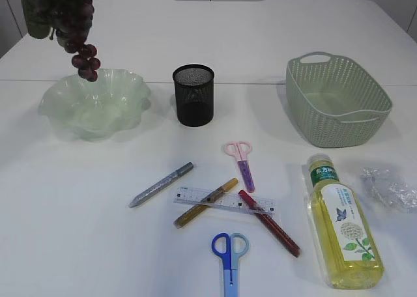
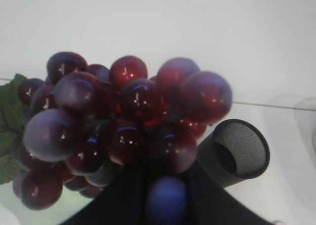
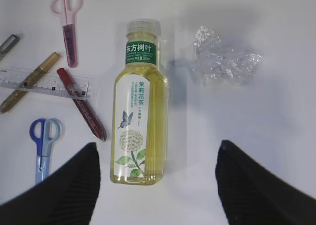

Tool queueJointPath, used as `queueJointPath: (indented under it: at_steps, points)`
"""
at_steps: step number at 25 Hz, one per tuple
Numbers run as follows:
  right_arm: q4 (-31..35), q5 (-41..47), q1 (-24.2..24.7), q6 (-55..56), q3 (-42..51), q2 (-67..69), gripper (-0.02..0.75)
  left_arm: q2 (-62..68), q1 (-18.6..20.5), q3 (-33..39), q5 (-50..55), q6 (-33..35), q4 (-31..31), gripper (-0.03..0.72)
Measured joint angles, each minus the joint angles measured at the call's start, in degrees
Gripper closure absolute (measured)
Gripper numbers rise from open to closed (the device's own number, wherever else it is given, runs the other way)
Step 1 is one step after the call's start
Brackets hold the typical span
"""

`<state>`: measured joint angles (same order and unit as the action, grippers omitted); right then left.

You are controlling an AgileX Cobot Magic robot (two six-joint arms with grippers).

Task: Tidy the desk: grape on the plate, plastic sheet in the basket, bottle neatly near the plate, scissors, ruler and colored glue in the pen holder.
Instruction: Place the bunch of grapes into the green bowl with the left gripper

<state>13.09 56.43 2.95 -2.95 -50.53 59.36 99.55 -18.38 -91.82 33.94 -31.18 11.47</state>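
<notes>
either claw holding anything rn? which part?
Left claw holds the grape bunch above the plate; the exact hold point is hidden behind the grapes. Right claw is open, empty, over the bottle.

1. Left gripper [image 2: 165, 203]: raised at the upper left of the exterior view, arm itself out of frame there. Jaws closed on the grape [image 2: 123, 126], which hangs clear of the table.
2. Right gripper [image 3: 158, 180]: points down above the table, jaws spread wide. Nothing between the dark fingers [image 3: 64, 185]; no contact seen.
</notes>
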Motion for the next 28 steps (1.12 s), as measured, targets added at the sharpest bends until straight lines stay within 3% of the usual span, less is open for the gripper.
queueJointPath:
  at_steps: [13,20,23,28]
  points:
    - [-0.74,0.66,0.0,-0.13,0.0,0.0,0.174,15.92,6.91,-1.57,-7.4,0.0,0.97,0.584]
    - [-0.74,0.95,0.0,-0.13,0.0,0.0,0.174,19.9,7.16,-1.6,-9.72,0.0,1.11,0.571]
    - [-0.87,1.09,0.0,-0.13,0.0,0.0,0.175,20.34,7.03,-1.6,-9.72,0.0,1.11,0.477]
    - [-0.91,1.47,0.0,-0.13,0.0,0.0,0.175,20.34,7.03,-1.7,-9.72,0.0,0.74,0.251]
